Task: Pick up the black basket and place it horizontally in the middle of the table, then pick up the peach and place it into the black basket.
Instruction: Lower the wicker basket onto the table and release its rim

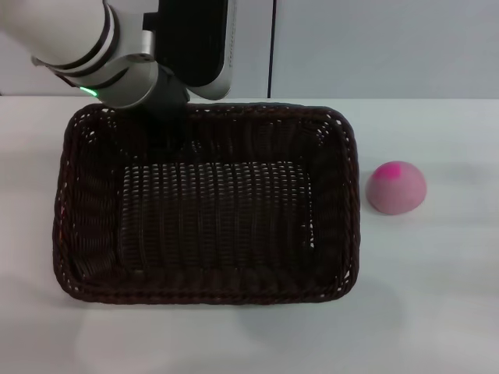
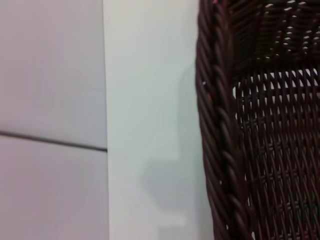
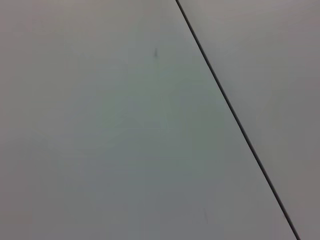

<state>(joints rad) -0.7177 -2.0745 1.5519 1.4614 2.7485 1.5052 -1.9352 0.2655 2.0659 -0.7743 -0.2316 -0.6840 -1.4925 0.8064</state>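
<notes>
The black basket (image 1: 207, 206) lies lengthwise across the middle of the white table (image 1: 437, 296), open side up and empty. Its braided rim and woven wall also show in the left wrist view (image 2: 220, 150). My left gripper (image 1: 168, 117) hangs at the basket's far-left rim, its dark end merging with the weave. The peach (image 1: 397, 187), dull pink with a magenta patch on top, sits on the table just right of the basket, apart from it. My right gripper is out of view.
A pale wall with a dark vertical seam (image 1: 272, 47) stands behind the table's far edge. The right wrist view shows only a grey panel with a dark seam (image 3: 235, 120). Bare table lies in front of the basket and around the peach.
</notes>
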